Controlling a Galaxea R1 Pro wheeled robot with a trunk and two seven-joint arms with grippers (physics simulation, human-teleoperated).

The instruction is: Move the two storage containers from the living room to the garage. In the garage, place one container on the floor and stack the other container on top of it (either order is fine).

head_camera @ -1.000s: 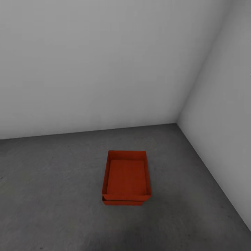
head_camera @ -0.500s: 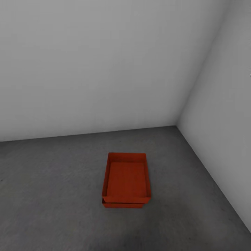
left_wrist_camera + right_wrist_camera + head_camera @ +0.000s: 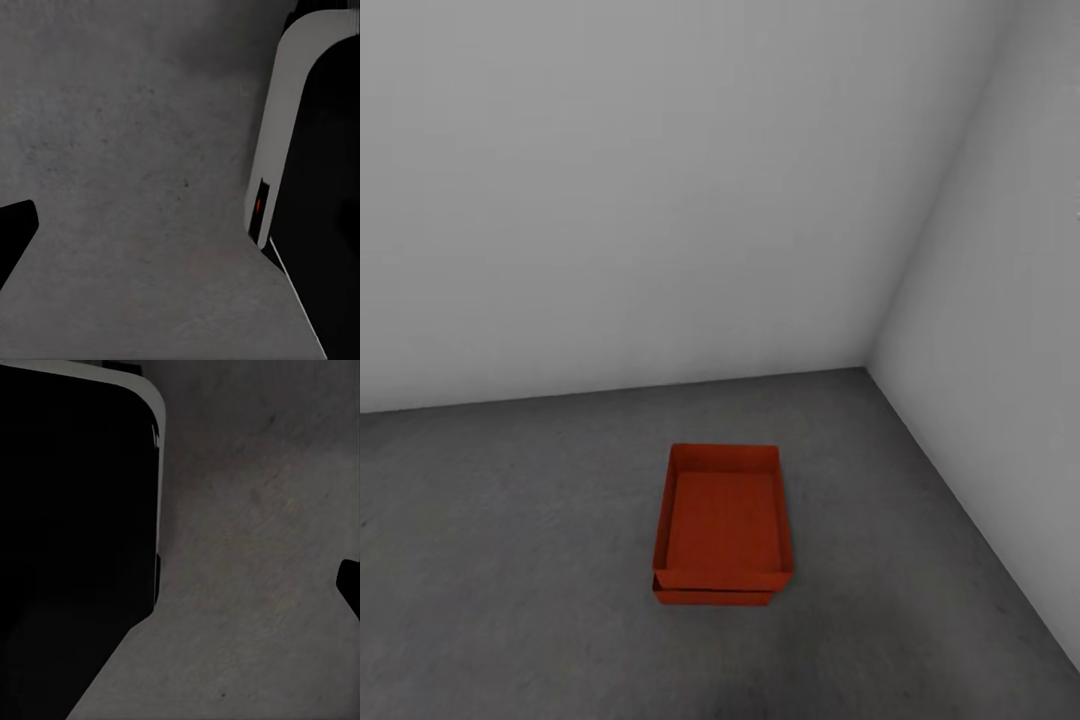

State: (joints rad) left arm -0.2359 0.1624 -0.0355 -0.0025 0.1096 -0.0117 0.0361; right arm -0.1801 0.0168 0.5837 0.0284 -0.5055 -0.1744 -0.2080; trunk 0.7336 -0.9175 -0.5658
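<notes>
A: How many storage containers?
B: Two, stacked on the floor near the garage corner, long axis running twelve to six
A: Fingers?
B: Can't tell for either gripper

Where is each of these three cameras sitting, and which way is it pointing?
Head view: up on the robot's head, facing forward and down at a room corner, two stacked red bins on the grey floor.
Left wrist view: on the left arm, aimed down at floor; the robot's black-and-white body fills one side.
Right wrist view: on the right arm, aimed down at floor beside the body.
Shared: both wrist views show grey floor and the robot's body.
</notes>
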